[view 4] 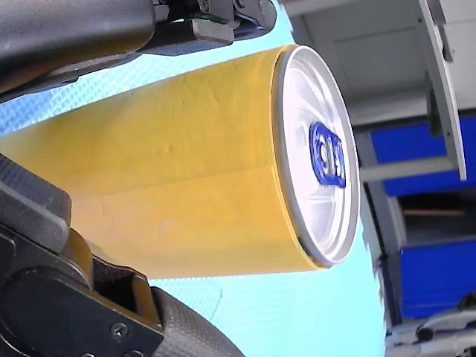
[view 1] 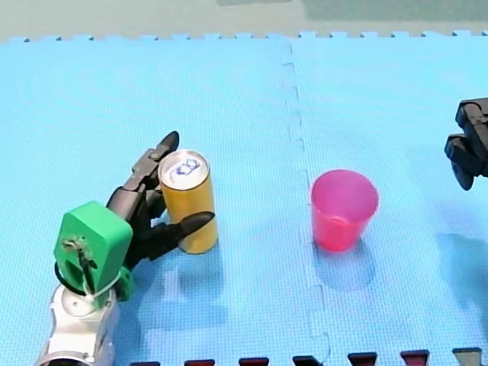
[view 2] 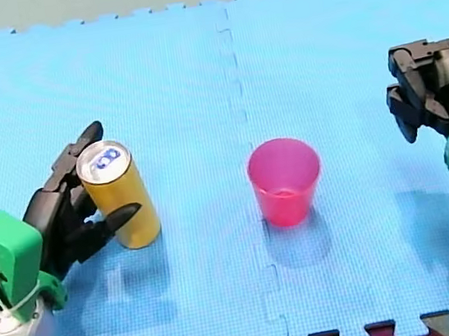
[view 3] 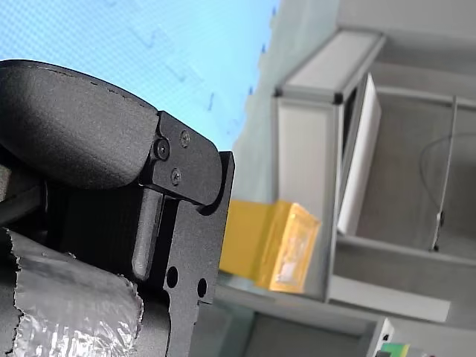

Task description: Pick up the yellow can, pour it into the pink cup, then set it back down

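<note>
One yellow can (view 1: 188,204) stood upright on the blue foam surface (view 1: 252,114), at 9 o'clock from the pink cup (view 1: 343,210). The left hand (view 1: 141,210) was closed around it. The right hand (view 2: 421,92) was empty at 3 o'clock. Grasp step, judged. The next move needs a lift, a carry toward the cup and a tilt over its rim.

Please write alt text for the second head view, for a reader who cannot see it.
The left robot hand grips an upright yellow can on a blue foam mat, at the left of the picture. A pink cup stands upright to the can's right, apart from it. The right robot hand is at the right edge and holds nothing.
</note>
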`<state>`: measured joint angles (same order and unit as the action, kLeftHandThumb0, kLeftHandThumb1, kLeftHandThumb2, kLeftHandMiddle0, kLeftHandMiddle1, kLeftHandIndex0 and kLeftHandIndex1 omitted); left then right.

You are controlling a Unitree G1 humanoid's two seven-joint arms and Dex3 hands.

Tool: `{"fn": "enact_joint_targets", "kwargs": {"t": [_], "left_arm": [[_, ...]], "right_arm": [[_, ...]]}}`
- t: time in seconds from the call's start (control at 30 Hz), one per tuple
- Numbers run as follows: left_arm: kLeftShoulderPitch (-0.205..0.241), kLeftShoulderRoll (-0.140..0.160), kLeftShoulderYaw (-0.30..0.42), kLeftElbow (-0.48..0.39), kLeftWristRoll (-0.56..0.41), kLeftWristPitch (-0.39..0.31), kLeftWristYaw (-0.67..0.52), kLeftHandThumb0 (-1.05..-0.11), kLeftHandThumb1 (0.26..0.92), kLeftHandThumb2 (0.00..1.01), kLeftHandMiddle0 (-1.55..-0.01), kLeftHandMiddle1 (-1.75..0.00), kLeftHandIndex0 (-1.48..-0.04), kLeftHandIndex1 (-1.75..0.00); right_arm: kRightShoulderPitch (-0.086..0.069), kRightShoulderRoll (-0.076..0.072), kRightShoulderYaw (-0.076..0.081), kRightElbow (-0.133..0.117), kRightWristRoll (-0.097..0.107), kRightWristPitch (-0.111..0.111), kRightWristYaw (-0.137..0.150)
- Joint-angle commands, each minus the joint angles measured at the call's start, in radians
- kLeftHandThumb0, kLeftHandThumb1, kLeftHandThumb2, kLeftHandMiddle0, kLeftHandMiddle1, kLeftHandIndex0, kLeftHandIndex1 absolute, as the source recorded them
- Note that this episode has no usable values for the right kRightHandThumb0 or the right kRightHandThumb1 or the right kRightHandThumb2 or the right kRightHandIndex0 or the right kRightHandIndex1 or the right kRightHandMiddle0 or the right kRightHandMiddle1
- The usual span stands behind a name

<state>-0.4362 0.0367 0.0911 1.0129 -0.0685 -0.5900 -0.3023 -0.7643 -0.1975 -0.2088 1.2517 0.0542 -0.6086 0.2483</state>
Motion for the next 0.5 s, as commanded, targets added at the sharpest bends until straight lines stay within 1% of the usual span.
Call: {"fn": "enact_joint_targets", "kwargs": {"t": [0.0,0.27,0.47], "left_arm": [[-0.007,0.005,0.004,0.004,-0.005,-0.007,-0.005,-0.979,0.712,0.0,-0.14,0.0,-0.15,0.0],[-0.011,0.009,-0.003,0.0,-0.005,0.013,-0.035,-0.977,0.715,0.0,-0.15,0.0,-0.18,-0.01],[-0.014,0.017,-0.014,-0.006,0.001,0.037,-0.055,-0.932,0.701,0.0,-0.21,-0.02,-0.21,-0.01]], "right_arm": [[-0.001,-0.005,0.0,-0.001,-0.001,-0.001,-0.001],[0.0,-0.005,0.001,-0.002,-0.001,-0.001,-0.001],[0.001,-0.003,0.0,-0.003,0.0,-0.002,-0.001]]}}
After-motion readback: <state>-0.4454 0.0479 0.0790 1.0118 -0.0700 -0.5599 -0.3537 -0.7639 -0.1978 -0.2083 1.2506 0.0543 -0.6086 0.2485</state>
